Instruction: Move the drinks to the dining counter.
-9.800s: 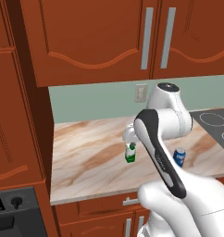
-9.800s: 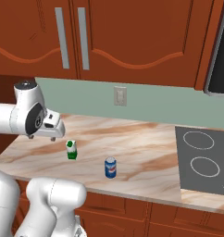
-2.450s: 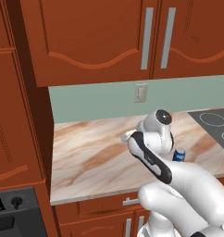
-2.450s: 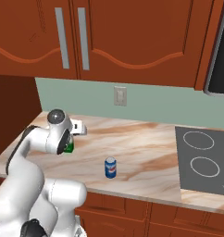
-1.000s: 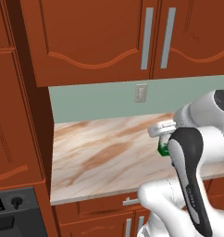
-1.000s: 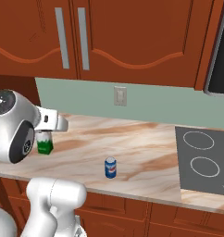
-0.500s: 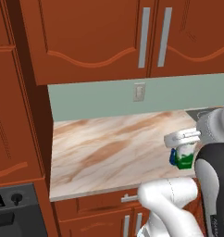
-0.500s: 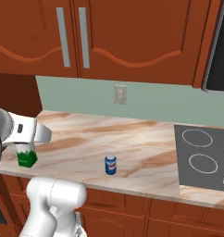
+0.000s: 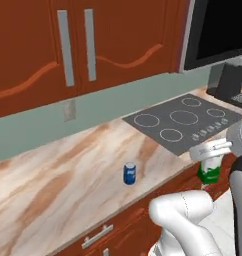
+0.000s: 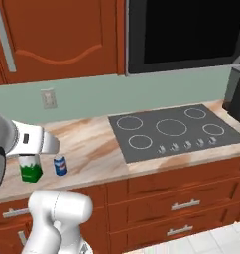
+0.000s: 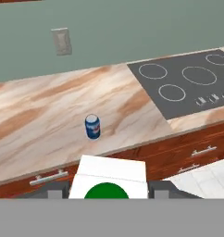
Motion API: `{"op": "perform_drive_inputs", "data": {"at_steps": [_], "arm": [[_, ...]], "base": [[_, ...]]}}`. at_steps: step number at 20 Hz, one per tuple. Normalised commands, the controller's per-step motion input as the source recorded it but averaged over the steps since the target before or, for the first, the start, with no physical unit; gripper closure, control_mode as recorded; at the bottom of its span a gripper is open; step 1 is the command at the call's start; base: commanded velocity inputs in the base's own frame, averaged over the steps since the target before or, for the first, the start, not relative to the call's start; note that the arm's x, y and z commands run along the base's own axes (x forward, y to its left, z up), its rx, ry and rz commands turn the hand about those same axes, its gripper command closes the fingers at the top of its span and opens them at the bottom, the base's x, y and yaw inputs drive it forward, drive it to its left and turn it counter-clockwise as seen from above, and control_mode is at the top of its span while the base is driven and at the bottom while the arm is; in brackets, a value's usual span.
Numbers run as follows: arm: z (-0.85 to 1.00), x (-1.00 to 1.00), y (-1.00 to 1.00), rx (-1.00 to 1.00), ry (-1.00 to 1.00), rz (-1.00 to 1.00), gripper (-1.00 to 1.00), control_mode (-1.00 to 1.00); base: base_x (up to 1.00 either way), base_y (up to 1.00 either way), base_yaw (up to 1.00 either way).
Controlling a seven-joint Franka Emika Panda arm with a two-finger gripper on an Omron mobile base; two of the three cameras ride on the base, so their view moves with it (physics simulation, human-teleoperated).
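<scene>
Carton (image 9: 209, 170) clamped upright between the fingers (image 11: 108, 185), off the worktop (image 9: 63, 185) edge at 3 o'clock | can (image 9: 129, 173) standing mid-worktop | advice: keep carton vertical and grip firm during transit to dining counter.

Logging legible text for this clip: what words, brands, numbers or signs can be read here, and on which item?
Small blue can with a white label: a red, white and blue mark, too blurred to read.
White carton with a green base, held in the gripper: a plain green circle on top, faint lettering on the green part, too small to read.
Black cooktop: white rings and control marks, no readable characters.
Nothing else carries text.
</scene>
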Motion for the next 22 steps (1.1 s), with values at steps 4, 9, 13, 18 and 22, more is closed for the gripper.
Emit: {"op": "perform_drive_inputs", "data": {"at_steps": [4,9,13,18,22], "arm": [[0.00,0.00,0.00,0.00,0.00,0.00,1.00,1.00],[0.00,0.00,0.00,0.00,0.00,0.00,1.00,1.00],[0.00,0.00,0.00,0.00,0.00,0.00,1.00,1.00],[0.00,0.00,0.00,0.00,0.00,0.00,1.00,1.00],[0.00,0.00,0.00,0.00,0.00,0.00,1.00,1.00]], "base": [[0.00,0.00,-0.94],[0.00,0.00,-0.95],[0.00,0.00,-0.98],[0.00,0.00,-1.00],[0.00,0.03,-1.00]]}}
